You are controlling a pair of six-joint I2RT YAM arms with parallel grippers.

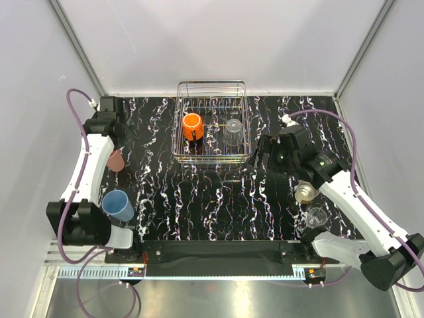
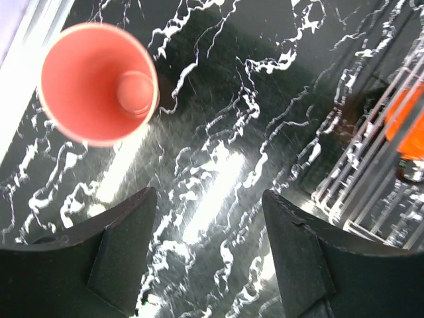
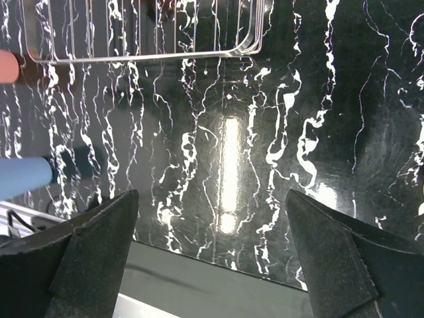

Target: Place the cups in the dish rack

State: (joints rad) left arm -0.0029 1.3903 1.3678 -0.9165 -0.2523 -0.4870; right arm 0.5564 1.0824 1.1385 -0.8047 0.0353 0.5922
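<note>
hovering with the left gripper [image 2: 207,195] parted and empty, the upright salmon-pink tumbler [image 2: 99,83] standing on the table [image 1: 199,199] ahead and off to one side of the jaws, well left of the dish rack [image 1: 211,83]. risking, by judgement, a close on bare table or a jaw clipping the rim and toppling it. holding the right gripper [image 3: 212,195] wide open, gripping nothing.

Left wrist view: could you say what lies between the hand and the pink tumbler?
Only bare marbled tabletop, from left hand to pink tumbler; the left wrist view shows it.
</note>
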